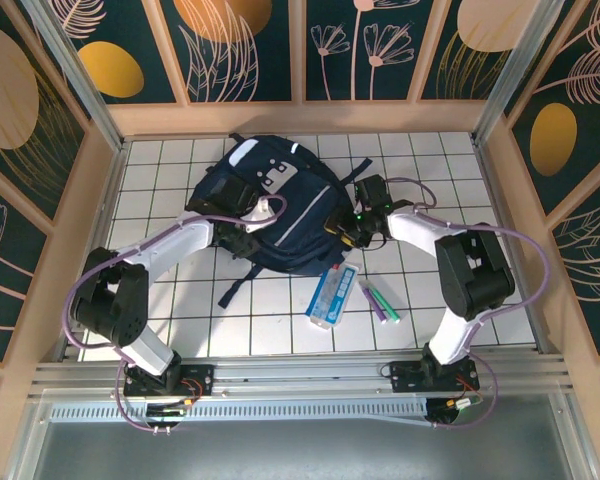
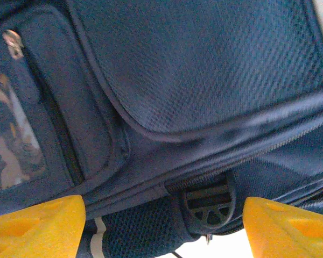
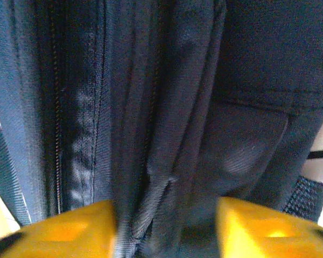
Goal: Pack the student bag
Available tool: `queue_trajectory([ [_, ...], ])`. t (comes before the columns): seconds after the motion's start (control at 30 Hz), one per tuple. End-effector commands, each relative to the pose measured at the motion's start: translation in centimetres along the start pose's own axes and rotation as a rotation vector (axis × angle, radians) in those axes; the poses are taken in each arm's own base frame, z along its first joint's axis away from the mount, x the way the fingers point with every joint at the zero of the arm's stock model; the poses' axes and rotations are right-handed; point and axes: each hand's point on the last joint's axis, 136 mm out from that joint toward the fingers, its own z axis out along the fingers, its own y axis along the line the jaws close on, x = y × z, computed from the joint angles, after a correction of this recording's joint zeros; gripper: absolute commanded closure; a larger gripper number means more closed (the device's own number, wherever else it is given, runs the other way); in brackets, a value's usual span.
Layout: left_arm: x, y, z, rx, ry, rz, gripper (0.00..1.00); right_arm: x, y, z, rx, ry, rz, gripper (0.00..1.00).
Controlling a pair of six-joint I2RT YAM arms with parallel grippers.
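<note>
"Well, where has the student bag [image 1: 270, 205] ended up?"

"Lying flat on the white tiled table [image 1: 180, 325], towards the back wall and about the middle. Its grey flap faces up, and one dark strap [image 1: 238, 287] trails out over the tiles towards the arms. Both arms reach in to it, one from each side."

"And the left gripper [image 2: 162, 200]?"

"It's at the bag's left flank. The two yellow fingers [image 2: 37, 228] stand wide apart with nothing caught between them. Just beyond them there's navy cloth, a mesh panel and a black plastic buckle [image 2: 207, 203]. Off to the side there's a little clear window pocket [image 2: 13, 137] with a zip pull [image 2: 13, 42] above it."

"Right gripper [image 3: 164, 201]?"

"That one is pressed against the bag's right edge. Its fingers [image 3: 70, 228] are drawn in about halfway, and a bunch of navy folds fills the gap between them, beside a line of zip. It seems to have that cloth pinched, though the picture is close and blurry down there."

"Anything else on the table?"

"A flat pale-blue box [image 1: 332, 297] lies just in front of the bag, near the right arm. A couple of pens [image 1: 380, 300], green and purple, lie beside it."
</note>
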Motion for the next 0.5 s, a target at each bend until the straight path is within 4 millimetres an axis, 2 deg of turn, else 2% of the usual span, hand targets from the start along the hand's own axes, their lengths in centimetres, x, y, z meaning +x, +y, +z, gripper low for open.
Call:
queue_trajectory([
  [0.0,-0.7,0.3,0.4,-0.023,-0.027,0.183,0.23,-2.5,2.6,-0.9,-0.075,-0.079,-0.056,0.85],
  [0.07,-0.8,0.7,1.2,-0.051,-0.03,0.233,0.23,-3.8,2.6,-1.7,-0.071,-0.109,-0.082,1.0],
  [0.23,-2.2,0.2,2.0,0.0,-0.065,0.301,0.23,-6.5,2.2,-2.9,-0.133,-0.107,-0.119,1.0],
  [0.33,-1.8,-0.4,2.2,0.029,-0.055,0.323,0.25,-8.0,2.7,-3.0,-0.205,-0.07,-0.212,1.0],
  [0.37,-1.1,-1.0,3.2,0.059,-0.024,0.332,0.25,-8.4,2.8,-2.7,-0.21,-0.05,-0.259,1.0],
  [0.47,-0.9,-1.2,3.1,0.07,-0.012,0.309,0.27,-10.5,2.2,-1.7,-0.154,-0.052,-0.367,1.0],
])
